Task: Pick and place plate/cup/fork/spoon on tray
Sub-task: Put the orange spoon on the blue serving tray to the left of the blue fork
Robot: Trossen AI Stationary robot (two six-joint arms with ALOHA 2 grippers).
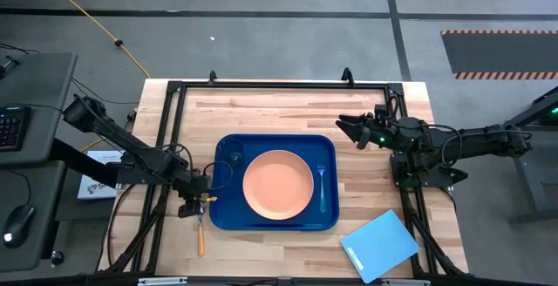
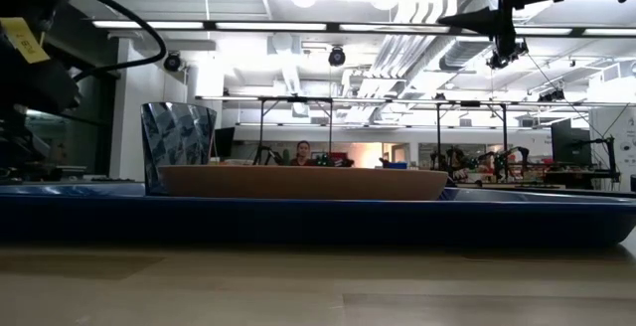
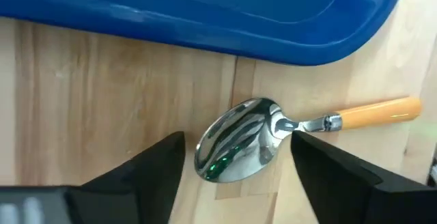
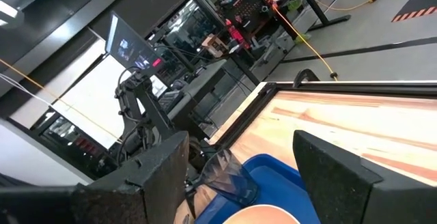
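Left claw [image 3: 237, 157] open astride the spoon [image 3: 239, 138] bowl on the surface beside the tray [image 1: 228, 219]; right claw [image 1: 347, 128] open, raised well apart

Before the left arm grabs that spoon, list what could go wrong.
1. The left jaws stand open around the spoon bowl, not the orange handle; the rounded metal may slip out when they shut.
2. The spoon lies on the table close beside the tray rim; a low lift could catch that raised rim.
3. The plate, cup and fork already fill much of the tray, so the spoon might land on one of them.
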